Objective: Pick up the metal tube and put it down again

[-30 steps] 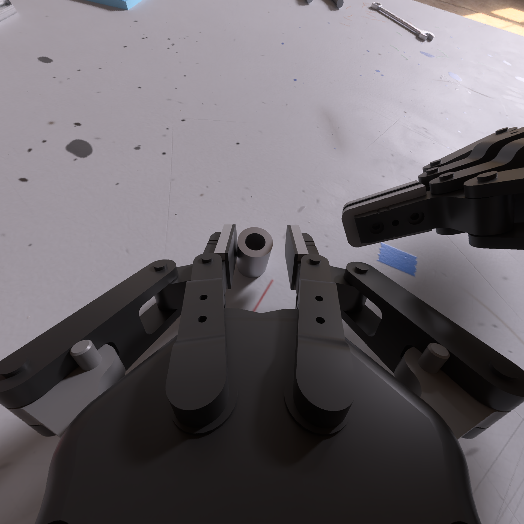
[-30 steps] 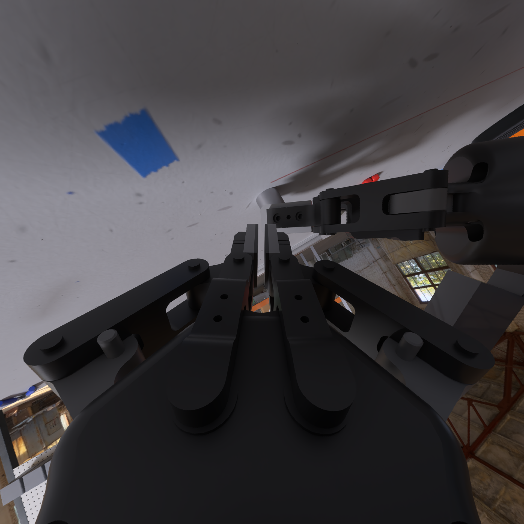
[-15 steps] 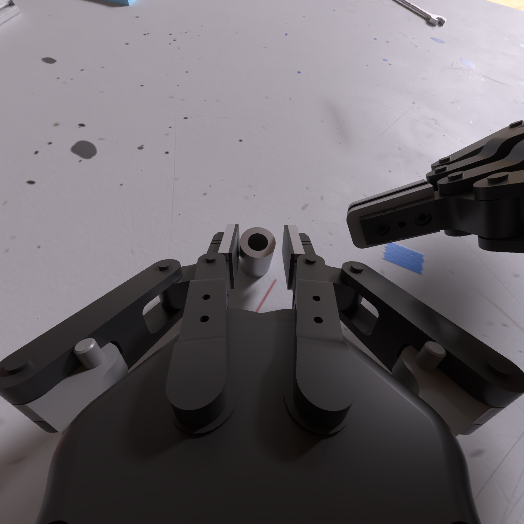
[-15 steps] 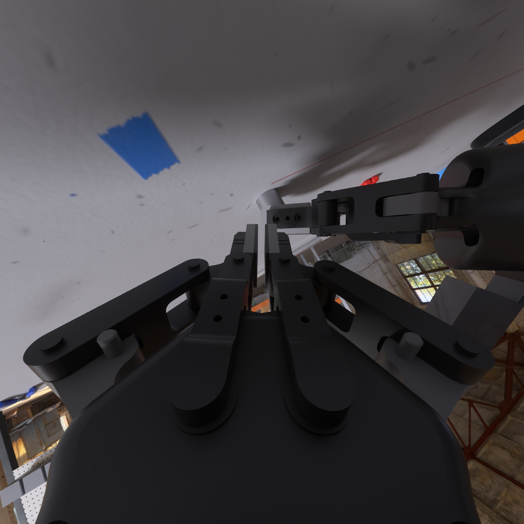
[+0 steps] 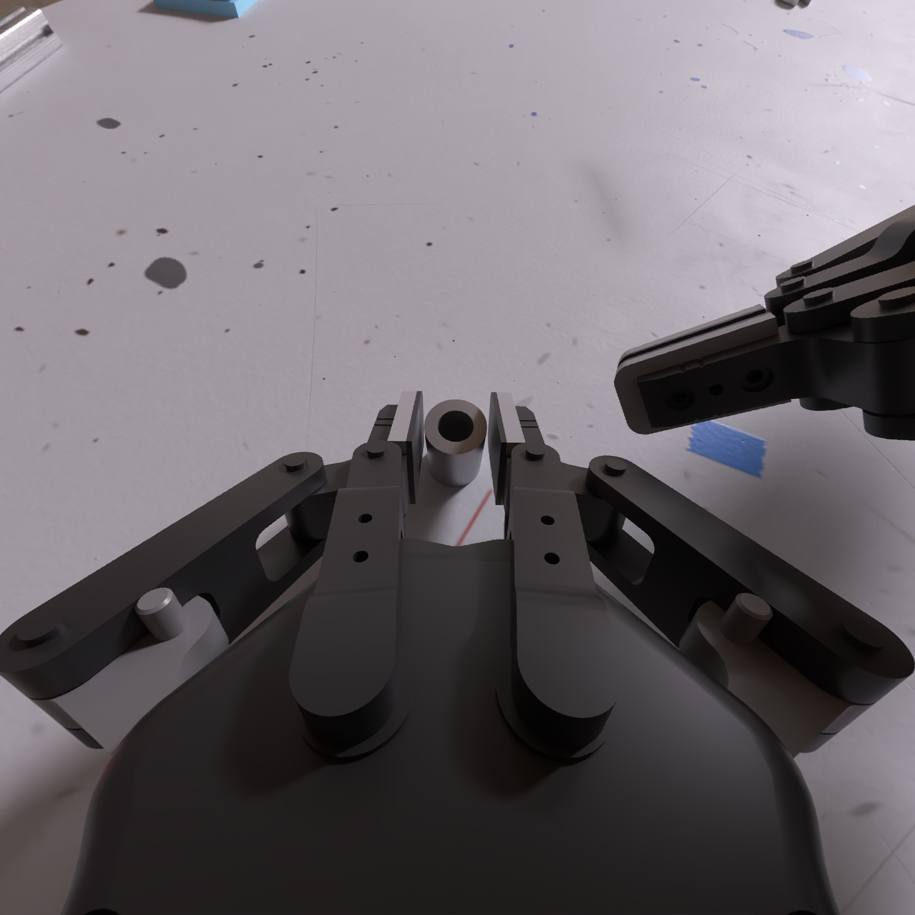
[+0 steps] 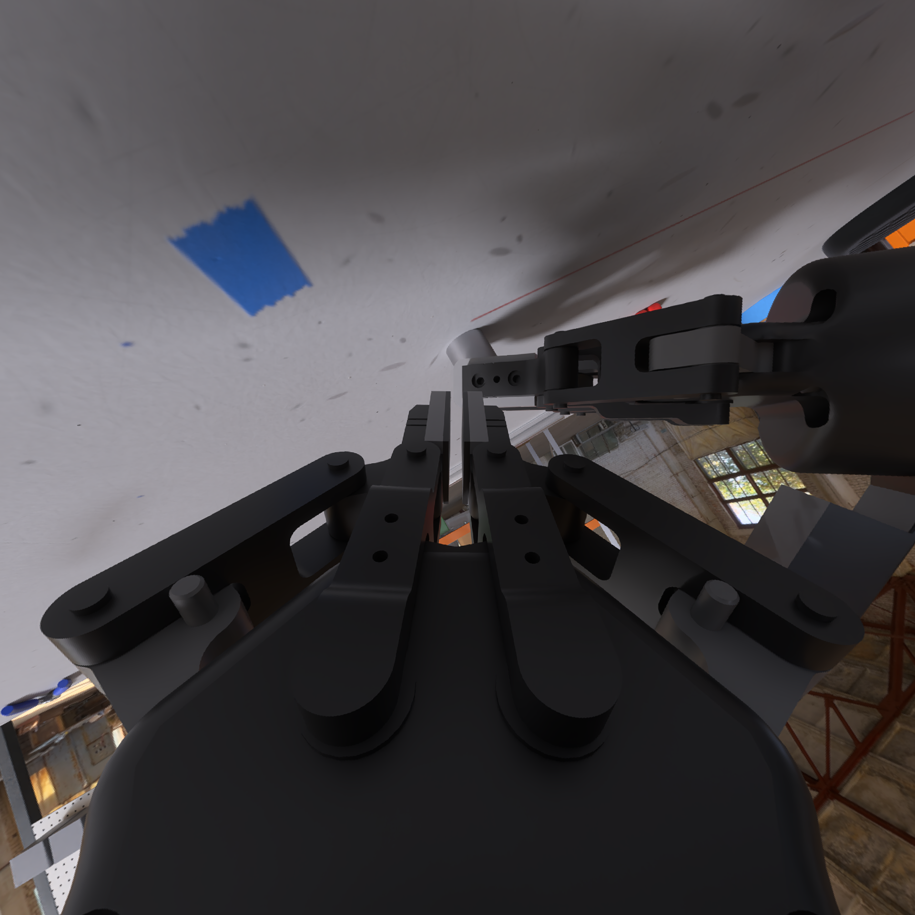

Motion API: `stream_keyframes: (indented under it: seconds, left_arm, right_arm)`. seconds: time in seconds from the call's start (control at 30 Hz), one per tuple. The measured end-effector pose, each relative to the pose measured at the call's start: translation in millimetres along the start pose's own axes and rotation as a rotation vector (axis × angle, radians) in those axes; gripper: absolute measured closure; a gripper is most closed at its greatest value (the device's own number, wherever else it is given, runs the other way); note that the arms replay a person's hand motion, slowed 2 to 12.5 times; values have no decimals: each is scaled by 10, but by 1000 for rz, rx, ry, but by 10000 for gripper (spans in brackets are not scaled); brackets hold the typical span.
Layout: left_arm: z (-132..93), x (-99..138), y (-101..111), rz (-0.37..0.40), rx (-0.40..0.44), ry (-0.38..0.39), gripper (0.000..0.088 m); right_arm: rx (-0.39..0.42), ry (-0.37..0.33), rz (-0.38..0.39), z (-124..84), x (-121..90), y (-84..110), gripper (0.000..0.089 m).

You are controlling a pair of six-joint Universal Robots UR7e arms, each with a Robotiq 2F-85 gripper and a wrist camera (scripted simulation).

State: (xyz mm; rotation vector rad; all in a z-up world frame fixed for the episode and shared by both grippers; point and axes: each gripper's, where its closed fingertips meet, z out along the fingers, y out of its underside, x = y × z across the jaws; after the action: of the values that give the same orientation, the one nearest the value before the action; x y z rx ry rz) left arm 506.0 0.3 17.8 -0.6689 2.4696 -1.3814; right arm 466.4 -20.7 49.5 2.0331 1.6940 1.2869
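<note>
left gripper [image 5: 455, 435]: fingers apart, straddling metal tube [image 5: 455, 448], slim gaps either side | tube: upright on grey table [image 5: 445, 198], bore upward | right gripper [image 6: 458, 416]: fingers nearly together, empty, just beside | blue tape [image 5: 727, 449] near; open tabletop beyond

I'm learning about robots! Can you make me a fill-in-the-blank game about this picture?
1. The metal tube stands ___ on the table.
2. The tube sits between the fingers of the ___ tool.
3. The patch of tape on the table is ___.
4. The right tool has its fingers almost ___.

Missing words: upright; left; blue; shut
</note>
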Motion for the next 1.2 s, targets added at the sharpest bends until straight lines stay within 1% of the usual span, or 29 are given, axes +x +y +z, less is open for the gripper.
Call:
stream_keyframes:
  seconds: [0.47,1.2]
  left_arm:
    - [-2,0,1,-6,4,0,641]
    - [6,-14,3,32,-8,-29,660]
  right_arm:
    - [2,6,6,-2,-1,1,851]
    - [10,13,33,-39,13,7,852]
